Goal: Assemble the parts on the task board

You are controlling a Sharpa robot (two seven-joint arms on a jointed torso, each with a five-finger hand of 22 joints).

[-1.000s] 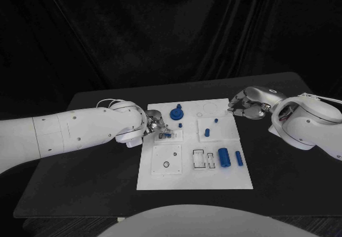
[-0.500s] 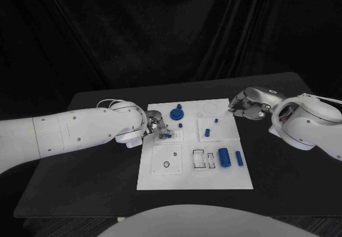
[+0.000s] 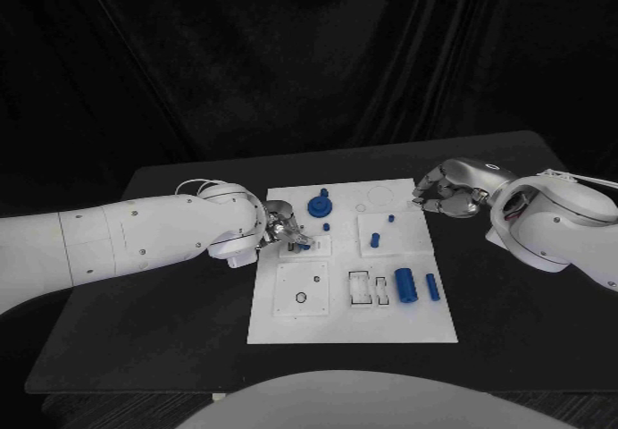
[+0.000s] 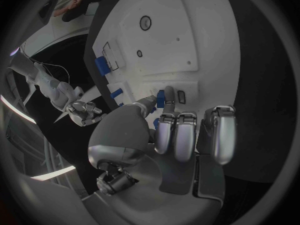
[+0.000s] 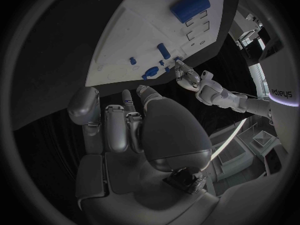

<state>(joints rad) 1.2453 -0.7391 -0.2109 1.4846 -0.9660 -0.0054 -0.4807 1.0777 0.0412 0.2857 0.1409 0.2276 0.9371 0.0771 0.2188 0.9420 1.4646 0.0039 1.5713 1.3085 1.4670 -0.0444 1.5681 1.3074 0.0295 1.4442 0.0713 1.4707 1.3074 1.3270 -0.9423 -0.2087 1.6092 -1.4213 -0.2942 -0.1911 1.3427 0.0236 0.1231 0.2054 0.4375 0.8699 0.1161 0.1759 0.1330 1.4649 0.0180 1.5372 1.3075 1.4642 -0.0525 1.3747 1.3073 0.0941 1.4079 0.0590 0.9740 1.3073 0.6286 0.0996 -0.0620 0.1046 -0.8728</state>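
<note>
Blue small part [image 4: 160, 101] pinched by the left robot hand [image 3: 285, 228] over the task board [image 3: 349, 326] could slip and miss, while the right robot hand [image 3: 439, 196] stays curled, holding nothing.

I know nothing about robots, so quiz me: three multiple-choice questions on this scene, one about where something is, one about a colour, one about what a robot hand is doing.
1. Where is the right robot hand?
A. Beside the task board's far right corner, off the board
B. Over the board's near edge
C. On the big cylinder

2. What colour are the parts, such as the big cylinder?
A. Red
B. Blue
C. Green

3. What is the left robot hand doing?
A. Resting flat on the black table
B. Pinching a small blue part over the task board
C. Lifting the board

Answers: 1 A, the head view shows it beside that corner, fingers curled, holding nothing. 2 B, every piece is blue. 3 B, the left wrist view shows the piece between its fingertips.
</note>
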